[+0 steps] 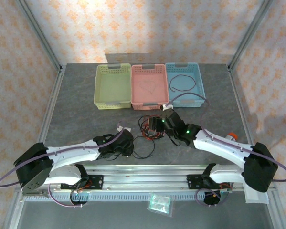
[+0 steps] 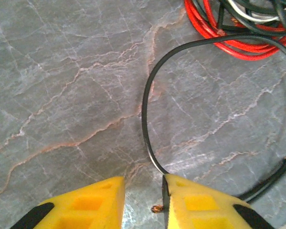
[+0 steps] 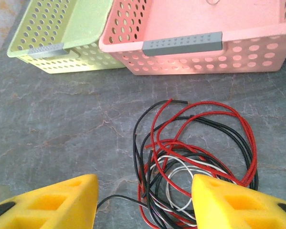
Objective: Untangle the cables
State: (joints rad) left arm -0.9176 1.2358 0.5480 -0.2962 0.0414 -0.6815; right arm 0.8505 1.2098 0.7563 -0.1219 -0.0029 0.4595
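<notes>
Surface: grey veined stone-look table [image 1: 76,109] | cables [image 1: 150,127]: thin glossy red, black, white loops knotted at centre, baskets [image 1: 150,104] toward 12 o'clock | left gripper [image 2: 143,185]: yellow jaws narrowly parted, straddling black cable [image 2: 145,109] end, likely to draw it free | right gripper [image 3: 145,183]: spread wide over tangle, holding nothing

Three baskets [image 1: 150,104]; perhaps a packet [image 1: 160,202]
</notes>
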